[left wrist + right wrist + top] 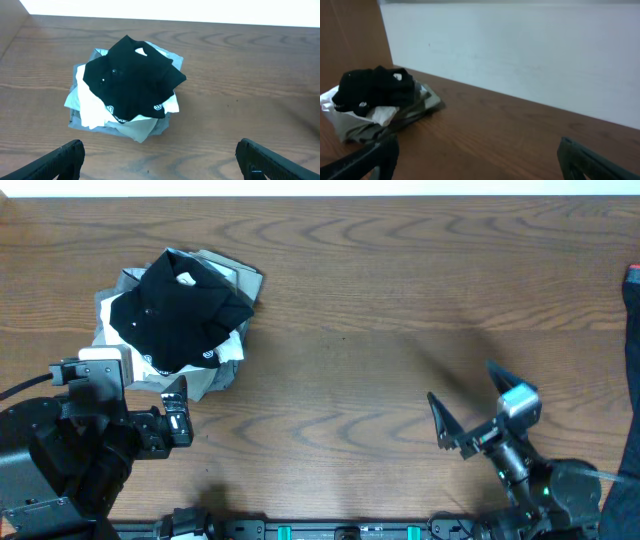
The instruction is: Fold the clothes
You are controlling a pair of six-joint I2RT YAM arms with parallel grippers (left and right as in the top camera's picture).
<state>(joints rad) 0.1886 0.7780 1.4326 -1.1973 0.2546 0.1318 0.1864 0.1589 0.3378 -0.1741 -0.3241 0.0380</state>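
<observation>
The clothes [178, 320] lie in a crumpled pile at the table's left side. A black T-shirt [182, 305] lies on top of white and grey garments. My left gripper [122, 388] stands open just in front of the pile and touches none of it. The left wrist view shows the black T-shirt [131, 77] ahead of my left gripper [160, 160], with bare wood between the fingers. My right gripper [470, 398] is open at the front right, far from the clothes. In the right wrist view the pile [372, 102] sits far left, beyond my right gripper [480, 157].
A dark cloth-like thing [631, 330] shows at the table's right edge. A white wall [520, 55] runs along the far side of the wooden table [380, 300].
</observation>
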